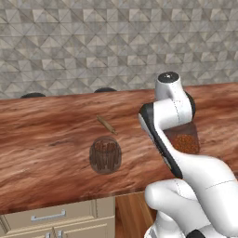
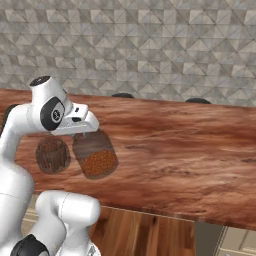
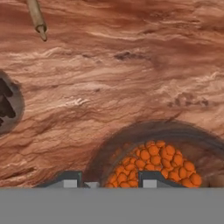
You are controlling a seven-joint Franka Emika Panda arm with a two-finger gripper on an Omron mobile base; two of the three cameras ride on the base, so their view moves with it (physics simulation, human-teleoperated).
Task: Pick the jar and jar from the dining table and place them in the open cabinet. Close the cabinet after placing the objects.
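Note:
The jar of reddish-brown grains (image 2: 96, 156) hangs tilted under my gripper (image 2: 86, 131), which is shut on it above the dining table (image 2: 190, 150). In the hand view the orange grains of this jar (image 3: 155, 162) sit right past my gripper (image 3: 109, 181). From the left base view my arm covers part of the same jar (image 1: 187, 142). The second jar, with brown sticks (image 1: 105, 155), stands upright on the dining table (image 1: 46, 139) to the left of the held one, also seen as a jar (image 2: 52, 155) beside my arm. The cabinet is below the table's near edge.
A thin wooden stick (image 1: 107, 124) lies on the table behind the stick jar. Two dark rounded tops (image 1: 32, 95) (image 1: 104, 89) show at the table's far edge before a tiled wall. Beige drawer fronts (image 1: 51, 216) sit under the near edge.

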